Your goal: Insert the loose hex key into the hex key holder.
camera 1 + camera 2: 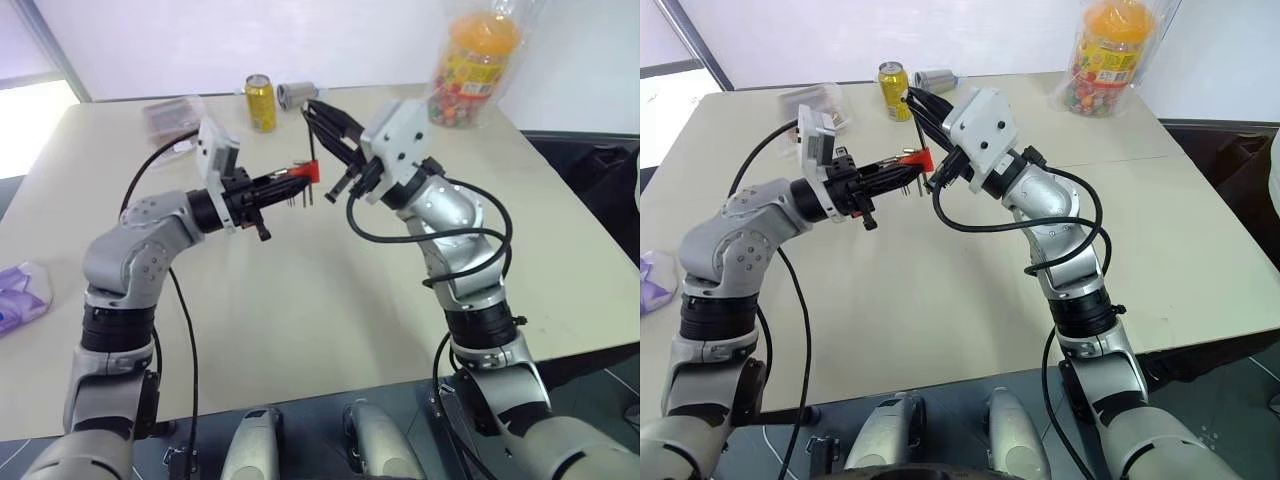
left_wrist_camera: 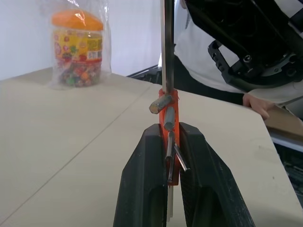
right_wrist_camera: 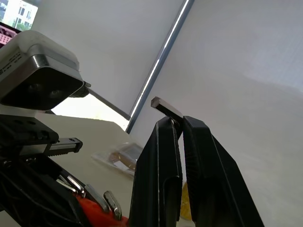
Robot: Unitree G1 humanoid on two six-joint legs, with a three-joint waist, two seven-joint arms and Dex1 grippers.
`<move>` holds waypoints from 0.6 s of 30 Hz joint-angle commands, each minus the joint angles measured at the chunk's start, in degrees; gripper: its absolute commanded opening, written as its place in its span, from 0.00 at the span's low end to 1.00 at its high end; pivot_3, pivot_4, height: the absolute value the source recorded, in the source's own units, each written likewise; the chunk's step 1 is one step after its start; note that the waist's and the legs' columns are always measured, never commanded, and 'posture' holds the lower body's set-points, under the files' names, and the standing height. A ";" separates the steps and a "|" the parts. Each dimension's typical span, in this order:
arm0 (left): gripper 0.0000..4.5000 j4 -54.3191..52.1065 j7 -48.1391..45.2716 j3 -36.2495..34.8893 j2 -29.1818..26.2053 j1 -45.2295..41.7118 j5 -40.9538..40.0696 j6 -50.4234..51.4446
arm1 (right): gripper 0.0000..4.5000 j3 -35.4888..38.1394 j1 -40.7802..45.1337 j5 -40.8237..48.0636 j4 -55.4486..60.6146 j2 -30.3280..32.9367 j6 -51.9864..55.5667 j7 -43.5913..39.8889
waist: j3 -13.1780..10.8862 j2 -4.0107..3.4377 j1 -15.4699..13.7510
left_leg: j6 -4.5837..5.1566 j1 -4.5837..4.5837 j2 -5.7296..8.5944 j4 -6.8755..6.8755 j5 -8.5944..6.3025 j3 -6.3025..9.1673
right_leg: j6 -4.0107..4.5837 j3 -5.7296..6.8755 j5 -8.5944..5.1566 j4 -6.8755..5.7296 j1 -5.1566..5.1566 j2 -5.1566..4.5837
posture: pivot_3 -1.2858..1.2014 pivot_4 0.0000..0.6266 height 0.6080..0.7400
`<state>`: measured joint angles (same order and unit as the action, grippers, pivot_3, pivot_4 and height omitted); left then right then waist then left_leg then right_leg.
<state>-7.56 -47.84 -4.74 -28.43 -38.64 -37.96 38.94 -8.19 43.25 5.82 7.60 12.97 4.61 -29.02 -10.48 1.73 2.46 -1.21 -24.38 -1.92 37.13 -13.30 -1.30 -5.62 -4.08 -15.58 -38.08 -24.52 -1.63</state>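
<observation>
Two black-fingered grippers meet in mid-air above a broad beige table (image 1: 300,320) whose top shows a faint seam running across it. The left gripper (image 1: 292,183) is clamped on the small orange-red plastic hex key holder (image 2: 169,111), with a few thin grey metal keys sticking out of the block beside the fingers (image 2: 147,189). The right gripper (image 3: 176,124) is pinched tight on the thin L-shaped grey metal loose hex key (image 2: 166,42), whose short bent end pokes out past its fingertips in the right wrist view. In the left wrist view the long shaft of that key stands upright with its lower end at the top of the holder; whether it has entered a slot cannot be told.

At the far edge of the table stand a yellow drink can (image 1: 260,102), a silver can lying on its side (image 1: 293,95), a clear flat plastic box (image 1: 172,115) and a clear plastic jar with an orange lid, full of coloured sweets (image 1: 473,70). A purple and white plastic packet (image 1: 20,295) lies near the table's left edge. Behind the table rises a plain white wall, with a bright window to the left. A person's hand (image 2: 258,103) rests on the table's right side.
</observation>
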 commanded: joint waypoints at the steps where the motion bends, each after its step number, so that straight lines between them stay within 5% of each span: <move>1: 0.00 -1.22 -0.49 -0.47 0.15 -1.52 -0.42 -1.55 | 0.01 0.99 0.65 -0.12 1.41 0.39 -0.48 0.36 | 0.00 0.00 0.01 | 0.00 0.00 0.00 0.00 0.00 0.00 | 0.00 0.00 0.00 0.00 0.00 0.00 | 0.52 0.24 1.00; 5: 0.00 -1.13 -0.39 -0.53 0.24 -1.57 -0.38 -1.62 | 0.01 0.47 -0.14 0.16 2.18 0.23 0.27 0.05 | 0.00 0.00 0.01 | 0.00 0.00 0.00 0.00 0.00 0.00 | 0.00 0.00 0.00 0.00 0.00 0.00 | 0.52 0.24 1.00; 8: 0.00 -1.36 -0.26 -0.59 0.28 -1.44 -0.43 -1.50 | 0.21 0.28 -0.71 0.78 3.12 0.59 1.23 -0.84 | 0.00 0.00 -0.01 | 0.00 0.00 0.00 0.00 0.00 0.00 | 0.00 0.00 0.00 0.00 0.00 0.00 | 0.52 0.24 1.00; 15: 0.00 -1.60 0.14 -0.57 0.50 -1.10 -0.43 -1.53 | 0.98 1.03 -6.13 0.70 5.56 5.54 0.30 -4.65 | 0.00 0.00 -0.13 | 0.00 0.00 0.01 0.00 0.00 0.00 | 0.00 0.00 0.00 0.01 0.00 -0.01 | 0.52 0.24 1.00; 18: 0.00 -2.24 1.08 -0.86 0.75 -0.56 -0.97 -0.71 | 0.99 3.93 -11.72 5.01 10.17 9.75 5.72 -7.47 | 0.00 0.00 -0.27 | 0.00 -0.01 0.01 0.00 0.00 0.00 | 0.00 0.00 0.00 0.02 0.01 -0.01 | 0.52 0.24 1.00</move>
<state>-7.45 -47.18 -4.75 -27.77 -38.64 -38.03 38.58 -7.11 32.37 8.21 13.54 21.30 8.57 -35.07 -10.48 1.73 2.19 -1.21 -24.39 -1.90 37.13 -13.30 -1.30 -5.62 -4.08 -15.58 -38.05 -24.51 -1.64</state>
